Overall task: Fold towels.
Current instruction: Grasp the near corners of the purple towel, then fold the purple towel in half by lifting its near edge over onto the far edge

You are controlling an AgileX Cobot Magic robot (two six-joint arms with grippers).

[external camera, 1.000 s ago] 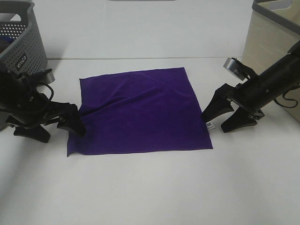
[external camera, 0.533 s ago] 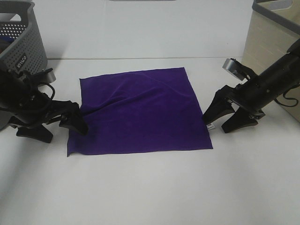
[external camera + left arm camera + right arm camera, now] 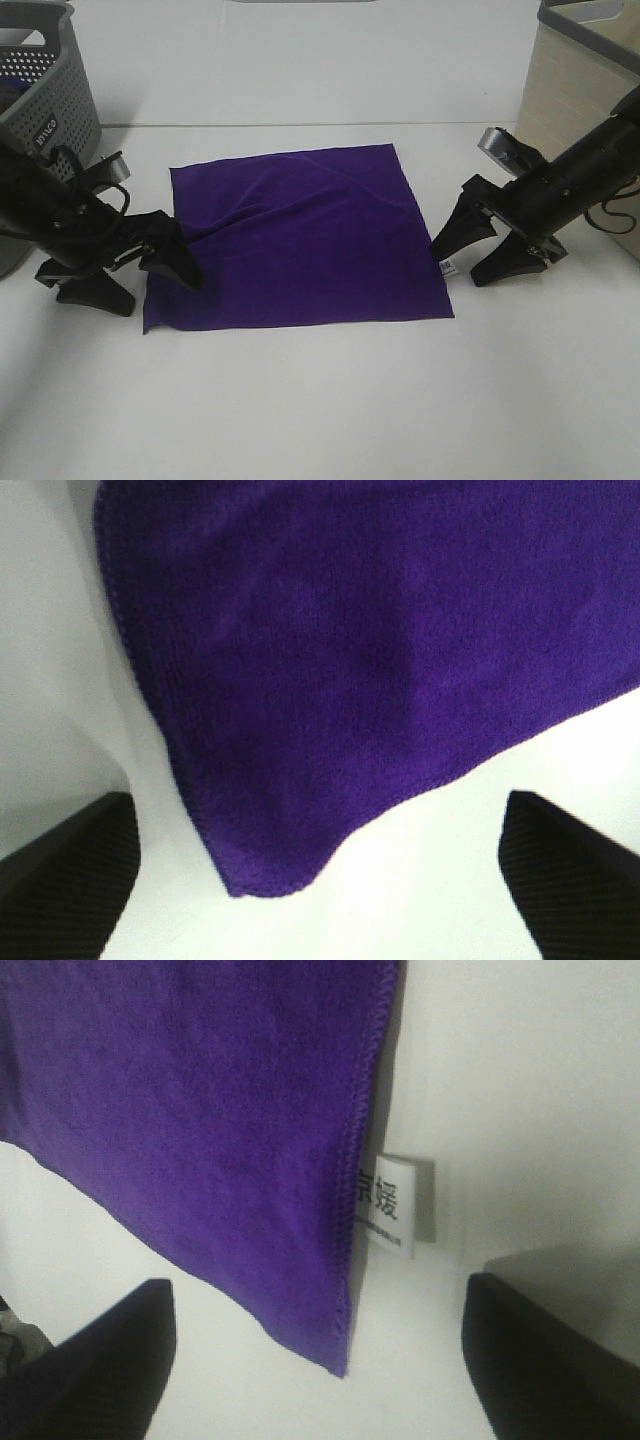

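Purple towel (image 3: pixel 300 235) flat, grey basket (image 3: pixel 48 105) back-left, apparently beige bin (image 3: pixel 565 90) right

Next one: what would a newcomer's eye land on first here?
The deep purple towel, spread flat mid-way across the white table with a crease across it, dominates. Open black grippers flank it: the left gripper at its near-left corner, the right gripper at the near-right edge beside the small white tag. A grey perforated basket stands far left.

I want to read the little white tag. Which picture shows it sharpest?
Right wrist view: the tag is sharp, its printed characters show beside the towel. Exterior high view: only a tiny white speck. Left wrist view: soft, blurry cloth, no tag.
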